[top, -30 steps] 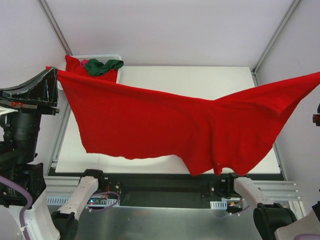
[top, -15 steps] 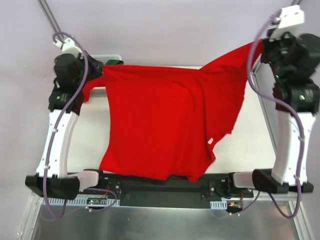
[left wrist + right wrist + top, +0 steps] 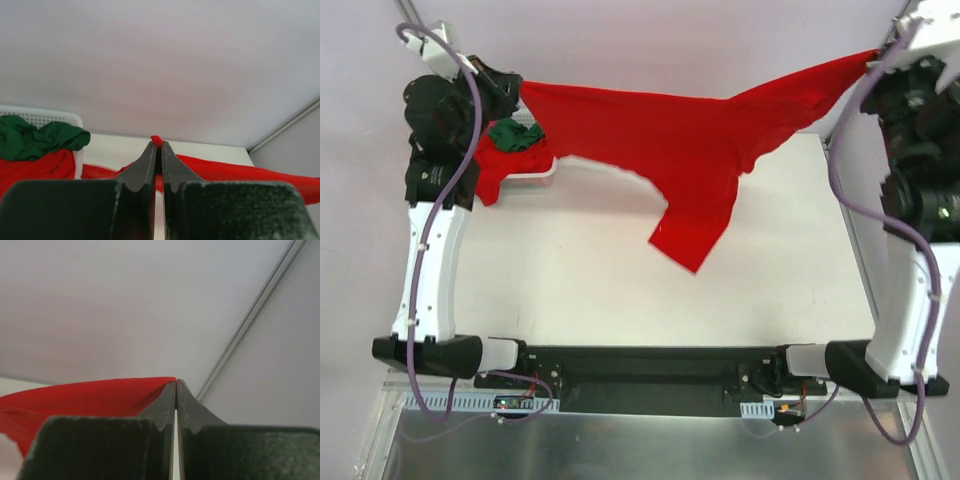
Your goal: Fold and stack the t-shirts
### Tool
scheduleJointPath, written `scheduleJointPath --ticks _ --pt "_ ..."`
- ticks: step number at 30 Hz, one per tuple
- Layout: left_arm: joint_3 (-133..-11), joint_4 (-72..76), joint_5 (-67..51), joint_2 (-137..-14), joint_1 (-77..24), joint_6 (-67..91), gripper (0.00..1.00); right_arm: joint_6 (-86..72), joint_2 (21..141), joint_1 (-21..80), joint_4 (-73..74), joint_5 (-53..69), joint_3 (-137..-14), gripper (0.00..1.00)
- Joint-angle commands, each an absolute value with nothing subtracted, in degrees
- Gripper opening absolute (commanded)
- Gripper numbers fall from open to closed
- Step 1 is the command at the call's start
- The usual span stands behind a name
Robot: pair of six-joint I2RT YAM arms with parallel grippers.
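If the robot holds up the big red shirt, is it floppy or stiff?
Probably very floppy: the red shirt drapes between the left gripper and right gripper, one part drooping toward the table. It seems light: two small pinches hold it up. Being soft cloth, it likely won't break.

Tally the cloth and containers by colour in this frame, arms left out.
Red: 2, the stretched red t-shirt and the red heap in the basket, counted as one
Green: 1, the green t-shirt
White: 1, the basket
Total: 4

Basket point(image 3: 50, 117) mostly hidden under heaped shirts point(image 3: 35, 140); right arm point(image 3: 910, 290) cut by frame edge
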State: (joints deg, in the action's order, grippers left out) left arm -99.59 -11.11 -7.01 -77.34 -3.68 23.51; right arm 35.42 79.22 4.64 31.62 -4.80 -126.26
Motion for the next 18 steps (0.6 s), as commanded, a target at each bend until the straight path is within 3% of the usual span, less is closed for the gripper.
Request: scheduleJointPath --ticks 1,9,18 --pt "-100.03 -7.21 -8.79 -67.69 -3.43 22.94 0.0 35.42 67.25 5.1 24.96 -3.96 -125.69 0.01" --pt "-92.99 -7.73 -8.88 -50.12 -3.43 22.59 0.0 36.39 56.43 5.01 30.23 -2.64 -125.86 0.01" --pt "-98.61 -13.53 -5.01 -45.52 -3.43 20.65 0.0 37.71 53.7 3.08 31.73 -1.32 -130.78 0.01"
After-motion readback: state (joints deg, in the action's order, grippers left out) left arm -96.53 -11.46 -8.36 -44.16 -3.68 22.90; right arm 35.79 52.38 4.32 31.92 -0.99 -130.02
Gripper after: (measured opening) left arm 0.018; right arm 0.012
